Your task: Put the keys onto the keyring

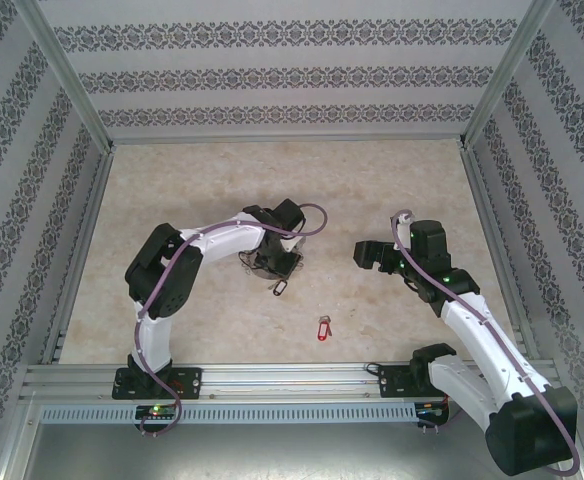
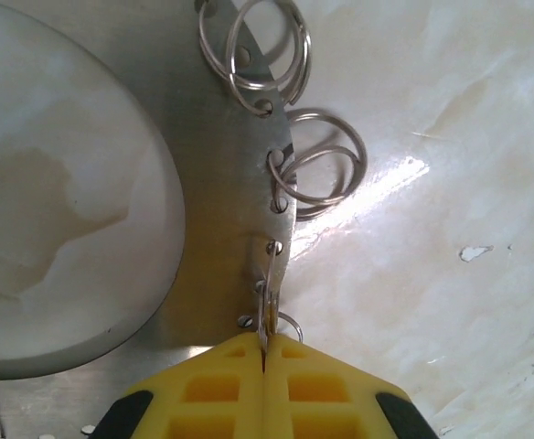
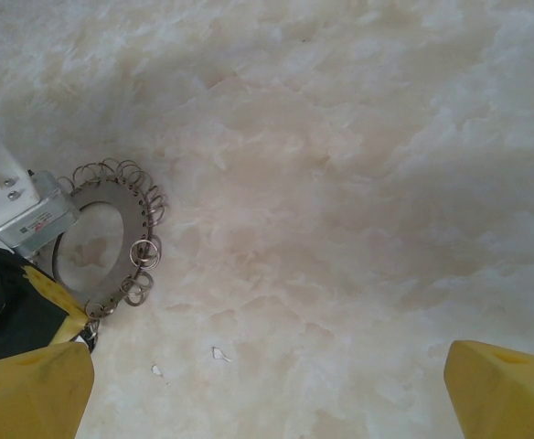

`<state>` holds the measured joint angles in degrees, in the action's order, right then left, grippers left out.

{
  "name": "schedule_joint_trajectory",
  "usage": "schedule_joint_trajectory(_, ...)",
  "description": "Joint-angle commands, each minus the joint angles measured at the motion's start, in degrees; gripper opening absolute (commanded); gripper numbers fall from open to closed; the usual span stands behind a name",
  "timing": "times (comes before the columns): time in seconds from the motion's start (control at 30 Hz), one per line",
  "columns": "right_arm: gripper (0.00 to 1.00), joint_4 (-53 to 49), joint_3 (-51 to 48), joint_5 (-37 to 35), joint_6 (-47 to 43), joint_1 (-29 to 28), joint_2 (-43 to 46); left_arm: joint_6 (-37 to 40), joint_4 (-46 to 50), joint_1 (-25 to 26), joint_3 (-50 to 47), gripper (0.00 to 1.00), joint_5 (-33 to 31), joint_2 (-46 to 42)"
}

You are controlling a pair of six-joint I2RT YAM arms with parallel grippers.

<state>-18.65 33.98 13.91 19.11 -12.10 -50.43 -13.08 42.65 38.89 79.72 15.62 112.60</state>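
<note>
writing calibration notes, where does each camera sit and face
Top external: above and behind the bases, looking down at the table; both arms, keyring, red key tag.
Left wrist: close above the keyring; left pincer shut on its edge.
Right wrist: looking down at the table; open right pincer.
Shared: the keyring shows in all three.

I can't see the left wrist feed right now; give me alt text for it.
The yellow left claw is shut on a small wire loop at the rim of the flat grey keyring. More split rings hang from holes along that rim, and the keyring lies on the pale marbled table.
</note>
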Motion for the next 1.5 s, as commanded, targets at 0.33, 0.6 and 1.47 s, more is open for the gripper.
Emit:
schedule_joint_trajectory(0.33, 0.96, 5.6, -0.5, 4.1, -1.9, 0.0, 5.2, 17.6, 9.4, -0.6, 2.1, 0.0, -4.4, -15.7)
schedule_joint_trajectory(0.6, 0.83, 12.3, 0.2, 9.3, -3.5, -4.4, 5.3, 26.8, 11.9, -0.6, 3.4, 0.0, -1.6, -22.4)
schedule_joint_trajectory(1.47, 0.47, 13.6, 14.1, 36.4, -26.0, -17.0, -3.2, 43.6, 16.6, 1.4, 11.5, 0.0, 14.7, -32.4)
